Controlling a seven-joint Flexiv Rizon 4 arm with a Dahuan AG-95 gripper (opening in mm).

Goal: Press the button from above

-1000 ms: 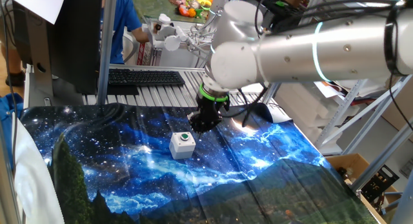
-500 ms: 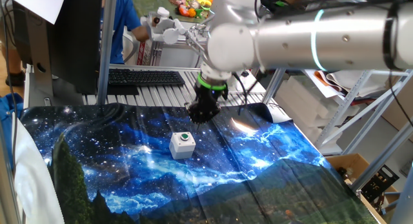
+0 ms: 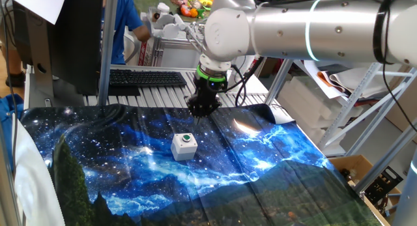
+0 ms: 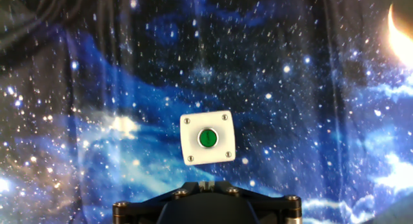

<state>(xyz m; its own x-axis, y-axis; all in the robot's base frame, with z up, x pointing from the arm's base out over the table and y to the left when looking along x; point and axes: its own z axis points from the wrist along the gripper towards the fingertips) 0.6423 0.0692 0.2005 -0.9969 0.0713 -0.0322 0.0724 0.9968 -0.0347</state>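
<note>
The small round green push-button (image 4: 207, 139) in its light-grey box (image 3: 184, 146) sits on the starry blue cloth-covered worktop (image 3: 273, 161), below and off-axis from the raised black tool (image 3: 202, 109), whose finger opening I cannot tell, so a straight descent would probably miss the cap or tip the box.

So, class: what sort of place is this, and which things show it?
Probably a robotics lab or workshop: a robot arm over a table draped in a galaxy-print cloth, a keyboard behind it, metal shelving alongside.
</note>
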